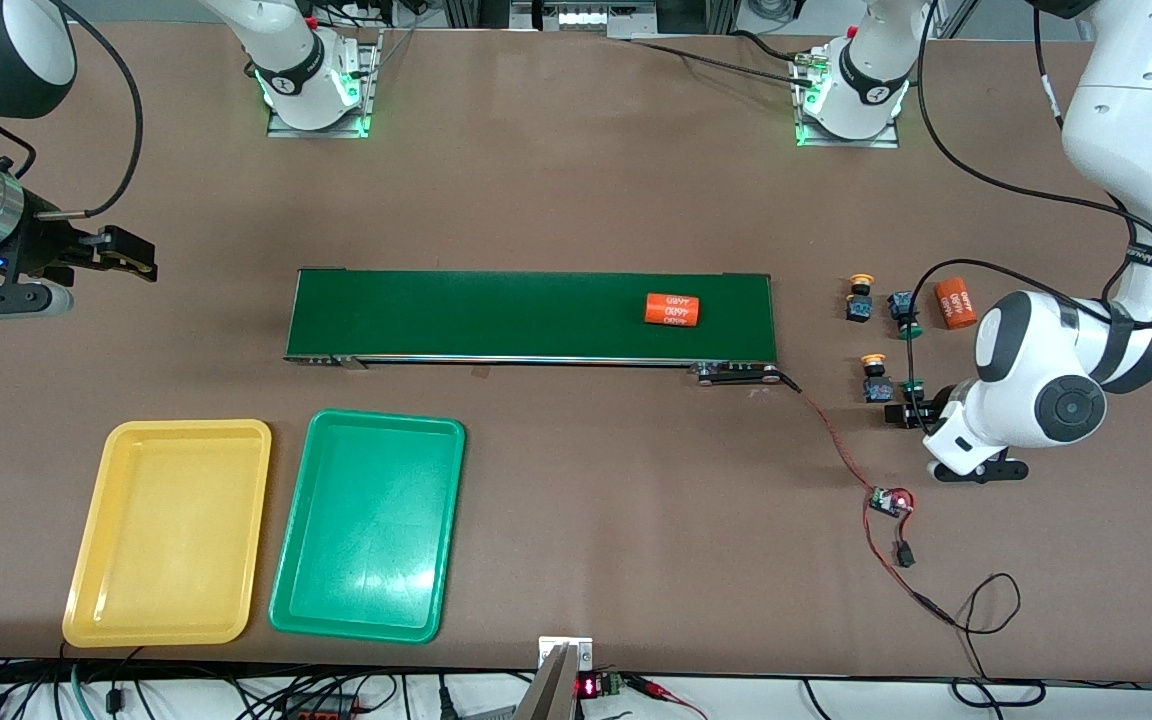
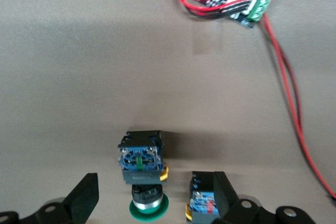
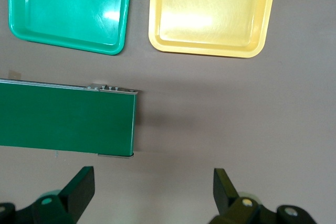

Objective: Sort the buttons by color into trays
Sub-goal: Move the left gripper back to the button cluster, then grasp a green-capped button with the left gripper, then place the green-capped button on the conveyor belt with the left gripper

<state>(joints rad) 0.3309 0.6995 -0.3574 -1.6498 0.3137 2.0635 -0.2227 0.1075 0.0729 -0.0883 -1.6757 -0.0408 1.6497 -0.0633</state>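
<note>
Front view first: all four buttons sit in a loose cluster toward the left arm's end of the table, past the end of the long dark-green conveyor belt. They're small push-button switches with black-and-blue bodies. Two have yellow caps and two have green caps.

The left gripper is down at the green-capped button nearest the front camera. In the left wrist view its fingers are spread wide either side of that button and gripping nothing yet. A yellow-capped one sits just beside one finger, so my guess is it could get nudged.

The right gripper is waiting over bare table toward the right arm's end, jaws wide and empty.

The shallow yellow plastic tray and green plastic tray lie side by side nearer the front camera, both empty.

Handling guess:
- The buttons look light, rigid and a bit top-heavy.
- The round cap looks slippery, so I'd pinch the flat sides of the square body.

One orange cylinder sits on the belt and another lies by the buttons. Both have white print, but I can't read it reliably. A small circuit board on red wires lies nearby, and I can't see any legible label on it.
</note>
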